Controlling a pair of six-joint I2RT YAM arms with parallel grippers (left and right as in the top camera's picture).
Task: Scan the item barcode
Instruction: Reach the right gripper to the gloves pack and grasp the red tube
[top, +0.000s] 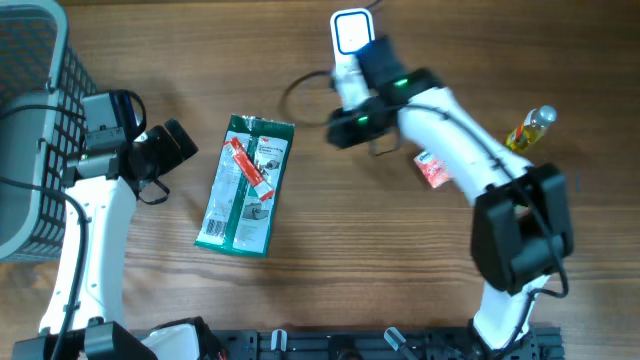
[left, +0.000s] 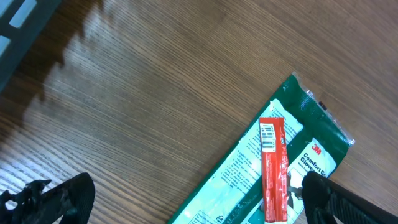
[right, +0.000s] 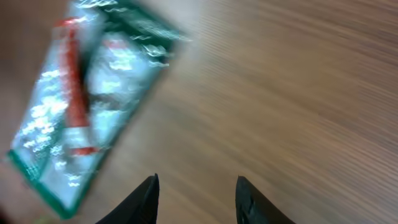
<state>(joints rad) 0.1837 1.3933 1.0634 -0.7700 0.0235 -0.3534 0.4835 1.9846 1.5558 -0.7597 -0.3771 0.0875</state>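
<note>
- The basket (top: 30, 150) is behind the left gripper (top: 180, 148). It has no part in this job, so leave it alone.
- The left gripper is spread as wide as it goes and holds nothing. In its own view, one of its fingers (left: 59, 198) is at each bottom corner, with bare table (left: 143, 106) and part of the pack between them.
- The pack (top: 240, 195) lies flat just in front of the left gripper, on the side of its right finger. A stick (left: 272, 168) lies on top of it. The barcode (left: 267, 135) on the stick faces up, so it can be read.
- I think the scan is not done yet, since nothing is lifted and nothing points at the barcode.
- To do it well, do not cover the barcode with a finger. Do not flip the stick or push it off the pack. If the pack must be held, pinch it at an edge, away from the stick.
- The right gripper (top: 340, 130) has its fingers (right: 149, 198) partly apart with nothing between them. Its view is blurry. The pack is ahead of it and to its left, well apart.
- The scanner (top: 351, 33) is just behind the right gripper. I cannot tell if they touch. The gripper has to get a firm hold on the scanner first. Then it should aim the front straight at the barcode and hold steady.
- A red bag (top: 431, 168) and a bottle (top: 530, 128) lie far back along the right arm. They are not needed now.
</note>
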